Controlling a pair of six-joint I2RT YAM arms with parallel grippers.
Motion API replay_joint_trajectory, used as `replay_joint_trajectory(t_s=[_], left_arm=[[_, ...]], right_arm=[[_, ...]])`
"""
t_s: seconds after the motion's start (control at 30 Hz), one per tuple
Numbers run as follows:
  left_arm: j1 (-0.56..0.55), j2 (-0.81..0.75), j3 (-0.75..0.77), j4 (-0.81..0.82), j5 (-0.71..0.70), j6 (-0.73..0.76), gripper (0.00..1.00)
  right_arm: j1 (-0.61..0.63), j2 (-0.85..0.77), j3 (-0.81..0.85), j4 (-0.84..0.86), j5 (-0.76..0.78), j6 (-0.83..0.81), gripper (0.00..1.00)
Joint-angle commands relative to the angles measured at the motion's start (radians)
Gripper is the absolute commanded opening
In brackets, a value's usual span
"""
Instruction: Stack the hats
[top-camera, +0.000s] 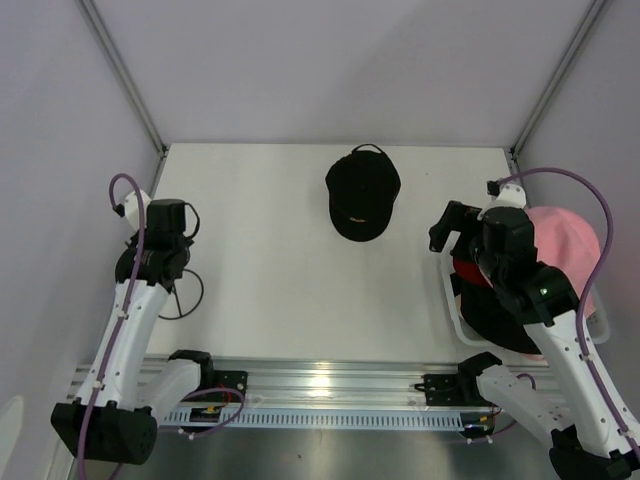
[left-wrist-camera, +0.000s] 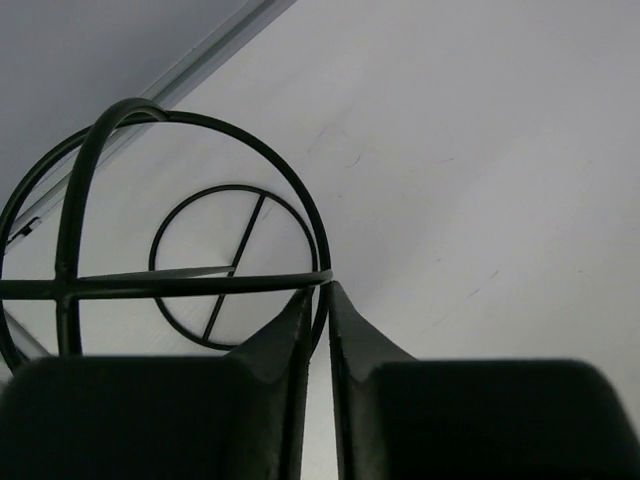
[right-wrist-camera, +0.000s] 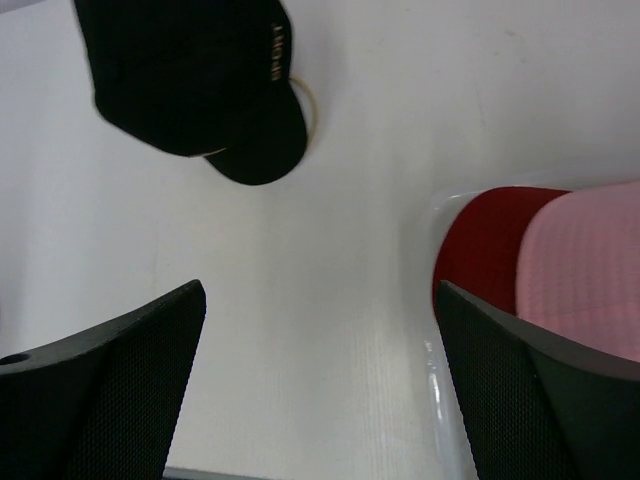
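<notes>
Lying alone in the overhead view's upper middle, the black cap (top-camera: 362, 195) is looking light and floppy, its stiffer peak probably offering the surest hold. The right gripper (right-wrist-camera: 318, 300) is hanging wide open and empty; the left gripper (left-wrist-camera: 318, 292) is seemingly pinching a wire frame (left-wrist-camera: 66, 240), jaws nearly together.

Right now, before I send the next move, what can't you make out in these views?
Top view: the right arm covers most of the basket; hats under the pink hat cannot be counted.
Right wrist view: black cap cut by the top edge; red hat partly under the pink hat.
Left wrist view: whether the left gripper pinches the wire frame is unclear.
</notes>
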Motion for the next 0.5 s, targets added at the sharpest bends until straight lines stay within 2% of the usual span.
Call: replay_joint_trajectory(t_s=[0.0, 0.03, 0.3, 0.37, 0.4, 0.47], left_arm=[[0.012, -0.069, -0.002, 0.085, 0.051, 0.044, 0.1], [0.012, -0.08, -0.009, 0.089, 0.06, 0.05, 0.01], [0.006, -0.065, -0.013, 0.046, 0.151, 0.075, 0.01], [-0.005, -0.062, -0.01, -0.006, 0.126, 0.058, 0.2], [-0.007, -0.06, -0.016, -0.021, 0.119, 0.058, 0.35], [-0.005, -0.057, -0.025, -0.038, 0.093, 0.062, 0.52]], right_arm=[[-0.029, 0.032, 0.067, -0.015, 0.145, -0.039, 0.99], [-0.036, 0.043, 0.096, -0.03, 0.157, -0.045, 1.0], [-0.082, 0.006, 0.154, -0.061, 0.202, -0.074, 0.99], [-0.083, -0.009, 0.153, -0.065, 0.193, -0.074, 0.99], [-0.083, -0.011, 0.15, -0.068, 0.185, -0.073, 1.0], [-0.086, -0.012, 0.145, -0.068, 0.177, -0.073, 1.0]])
